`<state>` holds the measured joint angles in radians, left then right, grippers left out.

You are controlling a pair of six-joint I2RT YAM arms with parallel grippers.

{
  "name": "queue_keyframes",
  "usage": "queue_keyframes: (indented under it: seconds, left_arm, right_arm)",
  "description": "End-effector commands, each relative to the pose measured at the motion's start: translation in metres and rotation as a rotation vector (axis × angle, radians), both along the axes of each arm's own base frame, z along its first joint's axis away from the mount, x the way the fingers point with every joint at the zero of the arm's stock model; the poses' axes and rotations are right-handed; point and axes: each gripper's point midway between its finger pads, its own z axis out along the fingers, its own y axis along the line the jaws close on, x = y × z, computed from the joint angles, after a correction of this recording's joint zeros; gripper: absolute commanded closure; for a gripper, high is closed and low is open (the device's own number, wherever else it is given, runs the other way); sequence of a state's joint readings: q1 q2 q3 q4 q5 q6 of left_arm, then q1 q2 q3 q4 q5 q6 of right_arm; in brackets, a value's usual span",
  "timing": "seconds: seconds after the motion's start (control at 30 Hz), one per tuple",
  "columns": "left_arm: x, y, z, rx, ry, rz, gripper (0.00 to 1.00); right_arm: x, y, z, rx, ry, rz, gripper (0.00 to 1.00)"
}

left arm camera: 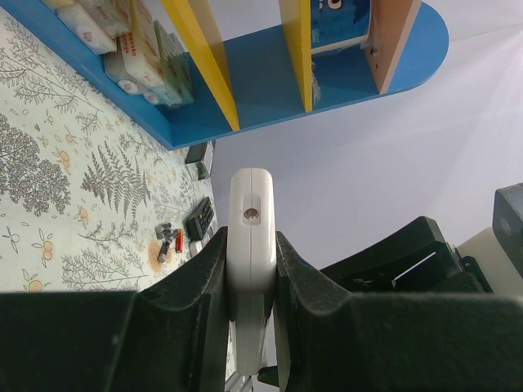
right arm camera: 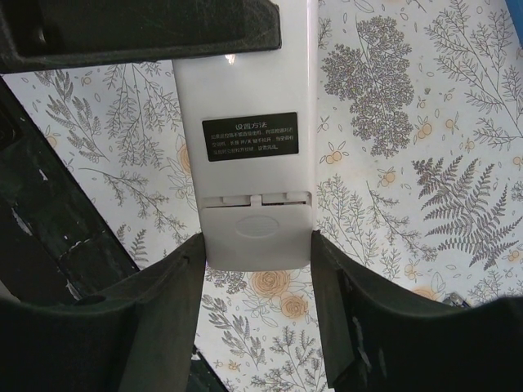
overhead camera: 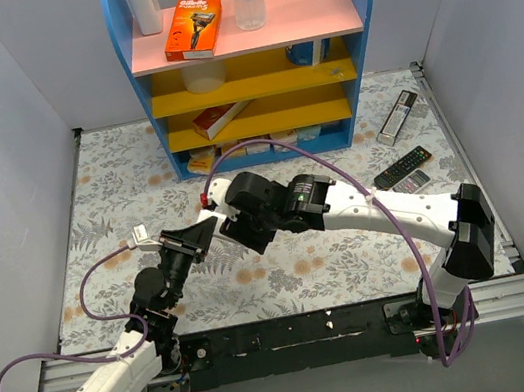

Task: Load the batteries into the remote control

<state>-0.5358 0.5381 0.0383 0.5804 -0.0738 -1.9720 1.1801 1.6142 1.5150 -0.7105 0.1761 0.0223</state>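
Two grippers, one remote control [left arm camera: 251, 208]: left gripper [left arm camera: 252, 238] jaws clamp it; right gripper [right arm camera: 257, 243] jaws straddle its cover end (gripping? cannot tell).

Crowded middle of the table, with open floral mat [overhead camera: 98, 184] to the left.

We see both arms meeting mid-table. The left gripper [left arm camera: 250, 253] is clamped on the white remote control [right arm camera: 257, 98] and the right gripper [right arm camera: 255, 253] straddles its end, leaving a short gap between them. A purple cable [overhead camera: 425, 279] loops over the right arm [overhead camera: 397, 213]. A blue shelf unit [overhead camera: 127, 77] blocks the far edge. A silver remote [overhead camera: 397, 117] and a black remote [overhead camera: 401, 168] lie far right.
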Motion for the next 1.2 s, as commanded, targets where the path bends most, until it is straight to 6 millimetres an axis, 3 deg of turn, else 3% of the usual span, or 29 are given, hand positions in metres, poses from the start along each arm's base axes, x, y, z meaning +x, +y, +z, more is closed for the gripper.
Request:
queue_keyframes:
  seconds: [0.0,0.5,0.7,0.8,0.9,0.93,1.1,1.17]
  left_arm:
    - [-0.006,0.004,0.009,-0.455,0.222,-0.064,1.00]
    - [-0.005,0.006,0.000,-0.459,0.245,-0.045,1.00]
    - [-0.004,0.006,-0.012,-0.399,0.245,-0.030,1.00]
    - [-0.004,0.006,-0.029,-0.341,0.260,-0.015,1.00]
    - [-0.006,0.005,-0.039,-0.319,0.270,-0.021,1.00]
    - [-0.007,0.005,-0.041,-0.311,0.270,-0.020,1.00]
    - [-0.006,0.003,-0.036,-0.262,0.239,-0.020,1.00]
    - [-0.006,0.002,-0.035,-0.252,0.233,-0.024,1.00]
  right_arm:
    - [0.004,0.003,0.008,-0.004,-0.016,0.007,0.40]
    - [0.008,0.005,0.005,-0.015,-0.021,0.000,0.37]
    - [0.010,0.002,0.005,-0.010,-0.022,-0.012,0.37]
    - [0.011,0.000,0.008,0.020,-0.009,-0.033,0.37]
    - [0.011,-0.002,0.014,0.084,0.005,-0.049,0.25]
    - [0.012,0.000,0.024,0.138,-0.005,-0.048,0.22]
    - [0.006,-0.005,0.018,0.224,0.011,-0.015,0.06]
    - [0.005,-0.005,0.019,0.240,0.005,0.003,0.05]
